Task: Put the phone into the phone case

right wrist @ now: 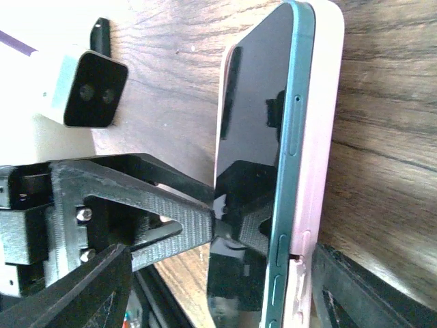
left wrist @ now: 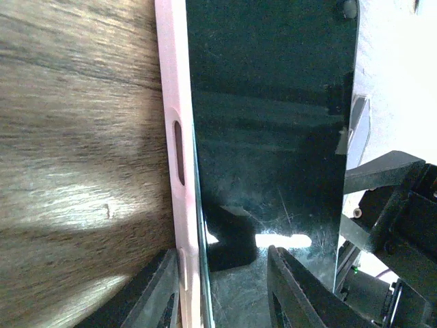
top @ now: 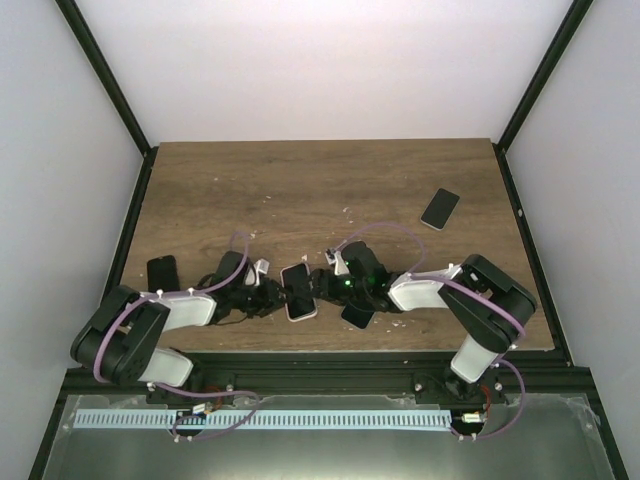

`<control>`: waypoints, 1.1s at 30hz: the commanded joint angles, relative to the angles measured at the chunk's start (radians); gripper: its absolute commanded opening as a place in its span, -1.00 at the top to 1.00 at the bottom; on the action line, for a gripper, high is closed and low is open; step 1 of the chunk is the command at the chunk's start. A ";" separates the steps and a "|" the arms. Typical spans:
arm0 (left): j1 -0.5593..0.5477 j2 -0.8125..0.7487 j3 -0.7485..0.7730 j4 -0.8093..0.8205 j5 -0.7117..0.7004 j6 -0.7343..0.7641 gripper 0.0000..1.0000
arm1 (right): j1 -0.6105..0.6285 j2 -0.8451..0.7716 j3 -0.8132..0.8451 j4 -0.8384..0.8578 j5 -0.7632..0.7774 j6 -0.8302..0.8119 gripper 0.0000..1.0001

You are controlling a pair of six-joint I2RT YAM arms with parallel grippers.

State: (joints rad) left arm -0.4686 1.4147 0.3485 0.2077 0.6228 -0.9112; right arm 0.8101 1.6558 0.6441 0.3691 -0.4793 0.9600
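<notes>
Starting at the left of the wooden table [top: 300, 180], a dark slab [top: 162, 272] lies flat just beside the left arm. The left gripper [top: 272, 296] reaches in to the middle of the table near its front edge, clamped on the phone [left wrist: 273, 137] and the pink phone case [left wrist: 174, 82] together. One finger [left wrist: 160, 294] bears on the case's outer side and the other finger [left wrist: 290, 287] on the dark glass. The phone sits against the case but is not fully home: in the right wrist view its teal edge stands proud of the pale shell. The right gripper [top: 322, 284] faces it from the other side, spread wide with phone and case between its fingers. One finger is well apart from the screen; whether the other touches the case's back cannot be told. A second dark slab [top: 358, 316] lies beneath the right gripper, and another phone [top: 440, 208] rests well apart toward the right rear.
</notes>
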 commanded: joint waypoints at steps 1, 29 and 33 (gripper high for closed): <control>-0.005 -0.012 -0.023 0.024 0.051 -0.009 0.24 | 0.007 -0.007 -0.009 0.195 -0.130 0.077 -0.44; -0.005 -0.067 -0.079 0.008 0.018 0.005 0.23 | 0.006 0.095 -0.013 0.267 -0.252 0.082 0.17; -0.005 -0.059 -0.077 0.006 0.015 0.007 0.23 | 0.007 0.093 -0.018 0.284 -0.260 0.088 0.45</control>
State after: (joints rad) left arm -0.4644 1.3460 0.2802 0.2203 0.6453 -0.9169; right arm 0.7998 1.7512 0.5999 0.5858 -0.6666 1.0519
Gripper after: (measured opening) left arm 0.387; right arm 0.329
